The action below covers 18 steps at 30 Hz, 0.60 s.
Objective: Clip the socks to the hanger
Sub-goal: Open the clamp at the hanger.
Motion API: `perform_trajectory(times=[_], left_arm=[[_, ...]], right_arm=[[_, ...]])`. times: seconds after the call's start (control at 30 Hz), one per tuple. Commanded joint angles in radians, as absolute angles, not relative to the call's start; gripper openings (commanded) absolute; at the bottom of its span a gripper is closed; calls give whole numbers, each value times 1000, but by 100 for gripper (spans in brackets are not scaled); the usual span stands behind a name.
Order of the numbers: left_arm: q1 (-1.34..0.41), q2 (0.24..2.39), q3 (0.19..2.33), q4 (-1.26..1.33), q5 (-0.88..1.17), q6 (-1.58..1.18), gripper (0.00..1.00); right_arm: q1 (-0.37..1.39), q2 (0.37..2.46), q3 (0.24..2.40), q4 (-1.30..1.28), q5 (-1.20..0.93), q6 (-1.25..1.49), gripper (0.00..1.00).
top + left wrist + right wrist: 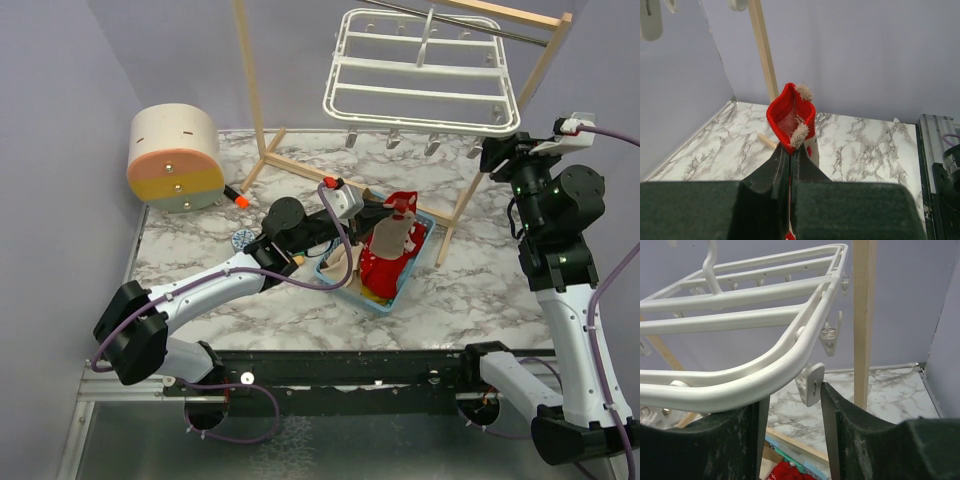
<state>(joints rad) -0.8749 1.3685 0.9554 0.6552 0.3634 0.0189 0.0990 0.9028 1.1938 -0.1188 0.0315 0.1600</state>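
A marble table (pixel 480 290) is spread under 2 arms, and a wooden stand (pixel 252 90) is set at its far side so that the white hanger (pixel 420 65) can be hung clear of the surface with its clips dangling free. A light-blue basket (pixel 400 297) is placed just below and in front of the hanger. It is within the left arm's reach, and the remaining socks (pixel 385 265) – red and beige – are piled in it.

1 red sock (pixel 790 112) is pinched near its cuff in the left gripper (pixel 790 152), whose fingers are pressed tight together on the fabric. It is held upright above the basket with its cuff open and 2 pale tufts showing at the rim. The grip appears chosen so that the upper edge is left free to be fed into a clip.

The right gripper (pixel 792 395) is raised to the hanger's near right corner with its fingers spread apart. 1 clip (pixel 810 385) hangs between them, apparently untouched – a stance judged to be for squeezing it open. No sock is clipped yet.
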Motion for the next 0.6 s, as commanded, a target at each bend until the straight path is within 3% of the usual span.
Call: perform_trajectory(times=[0.0, 0.57], left_arm=[[-881, 1382, 983, 684, 394, 14, 0], [-881, 1413, 1014, 705, 406, 5, 0]], right_arm=[[104, 909, 1234, -96, 7, 147, 48], [103, 909, 1275, -151, -43, 158, 14]])
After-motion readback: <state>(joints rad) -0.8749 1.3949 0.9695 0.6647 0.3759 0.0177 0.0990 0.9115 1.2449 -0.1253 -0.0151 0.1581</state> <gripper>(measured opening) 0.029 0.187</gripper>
